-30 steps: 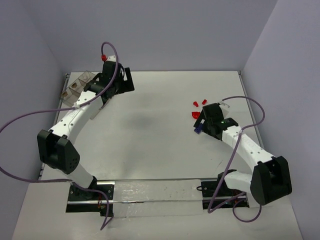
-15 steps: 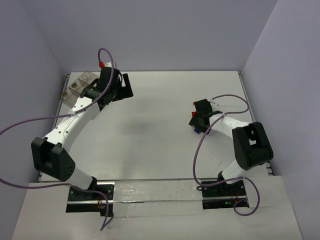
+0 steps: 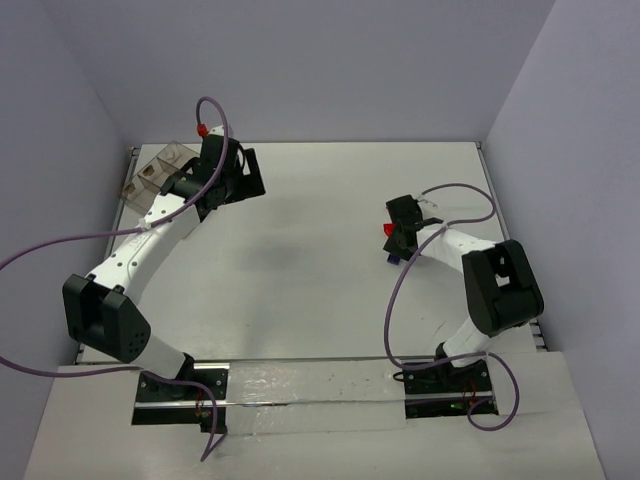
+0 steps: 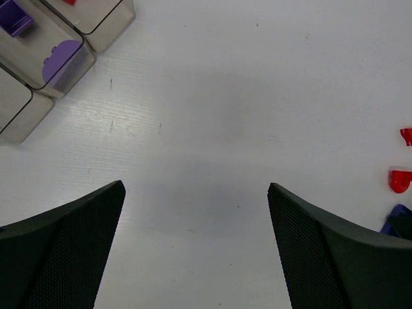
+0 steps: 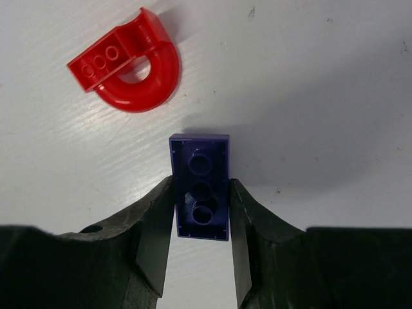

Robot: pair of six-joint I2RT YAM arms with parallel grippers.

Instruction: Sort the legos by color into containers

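Right claw point(image 5: 201, 194) is narrow and holds a purple brick point(image 5: 199, 174) between its two fingers. Each finger presses on one long side of the brick. About half of the brick sticks out ahead of the fingertips. The brick shows its hollow side, with three round tubes in a row, to the wrist camera. I cannot tell if it rests on the white counter point(image 5: 322, 96) or is a little above it.

Ahead of this claw and to its left lies a red rounded piece point(image 5: 161, 77) on the counter. It has a small block with studs and an arch. It is near the purple brick but does not touch it.

Left claw point(image 4: 195, 188) is wide, and between its fingers there is only bare counter. It holds nothing. Ahead of it and to its left stands the tray point(image 4: 96, 45), clear with a brownish tint and with inner walls. One compartment has a purple piece point(image 4: 61, 61) inside and, farther from the claw, another purple brick point(image 4: 16, 19). A bit of red shows in one more compartment at the top edge of the view, too cut off to tell its shape.

Far to the right of the left claw, two small red pieces point(image 4: 399, 180) lie on the counter, one beyond the other and apart.

From above, the two claws are well apart.
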